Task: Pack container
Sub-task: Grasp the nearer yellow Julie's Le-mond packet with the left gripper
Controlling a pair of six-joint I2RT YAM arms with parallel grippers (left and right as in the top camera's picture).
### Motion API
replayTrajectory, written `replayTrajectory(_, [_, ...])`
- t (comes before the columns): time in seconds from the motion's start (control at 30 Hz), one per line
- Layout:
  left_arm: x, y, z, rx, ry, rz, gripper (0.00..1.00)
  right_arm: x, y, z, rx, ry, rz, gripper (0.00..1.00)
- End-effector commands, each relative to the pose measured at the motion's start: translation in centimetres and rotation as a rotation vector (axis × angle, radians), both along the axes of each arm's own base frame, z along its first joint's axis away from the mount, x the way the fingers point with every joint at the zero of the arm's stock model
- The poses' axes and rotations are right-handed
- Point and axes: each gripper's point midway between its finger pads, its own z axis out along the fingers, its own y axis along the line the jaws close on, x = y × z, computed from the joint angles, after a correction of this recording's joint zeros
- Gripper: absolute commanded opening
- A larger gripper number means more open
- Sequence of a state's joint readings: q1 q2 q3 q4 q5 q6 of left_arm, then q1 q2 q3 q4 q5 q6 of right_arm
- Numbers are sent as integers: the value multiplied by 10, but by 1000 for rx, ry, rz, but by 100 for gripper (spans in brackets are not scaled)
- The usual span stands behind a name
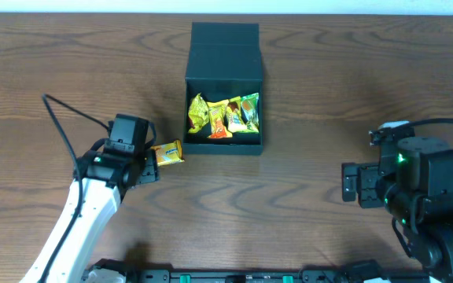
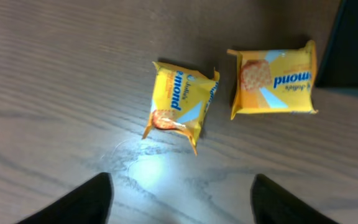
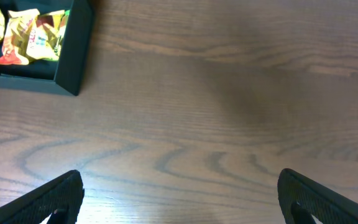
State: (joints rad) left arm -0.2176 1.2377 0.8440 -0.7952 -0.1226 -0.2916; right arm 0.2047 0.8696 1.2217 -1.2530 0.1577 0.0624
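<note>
The dark teal container (image 1: 225, 79) stands at the table's far centre with its flap lid folded back, and several yellow, orange and green snack packets (image 1: 222, 115) lie inside. In the left wrist view two yellow packets lie flat on the wood, one at the middle (image 2: 180, 106) and one to the right (image 2: 275, 79) by the container's wall (image 2: 356, 43). My left gripper (image 2: 182, 199) hangs open just short of them, holding nothing. Overhead, one yellow packet (image 1: 167, 152) shows beside the left gripper (image 1: 144, 161). My right gripper (image 3: 179, 199) is open and empty, right of the container's corner (image 3: 73, 50).
A black cable (image 1: 73, 122) loops over the table behind the left arm. The right arm's body (image 1: 419, 189) sits at the lower right. Bare wood lies between the two arms, in front of the container.
</note>
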Motion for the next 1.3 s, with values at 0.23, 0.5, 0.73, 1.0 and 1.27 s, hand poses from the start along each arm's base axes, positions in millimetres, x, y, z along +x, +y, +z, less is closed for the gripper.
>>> replayTrajectory(0.23, [13,2,-44,58,111,-51,92,0,-2,0,-17,-3,5,99])
replayTrajectory(0.5, [12,3,-62,100,184,-170,92,0,-2,0,-17,-3,4,99])
replayTrajectory(0.73, [15,26,-62,201,192,-158,89,0,-2,0,-17,-3,5,99])
replayTrajectory(1.0, [21,19,-66,49,168,-122,89,0,-2,0,-17,-3,4,99])
replayTrajectory(1.27, [24,13,-71,22,169,-144,90,0,-2,0,-17,-3,5,99])
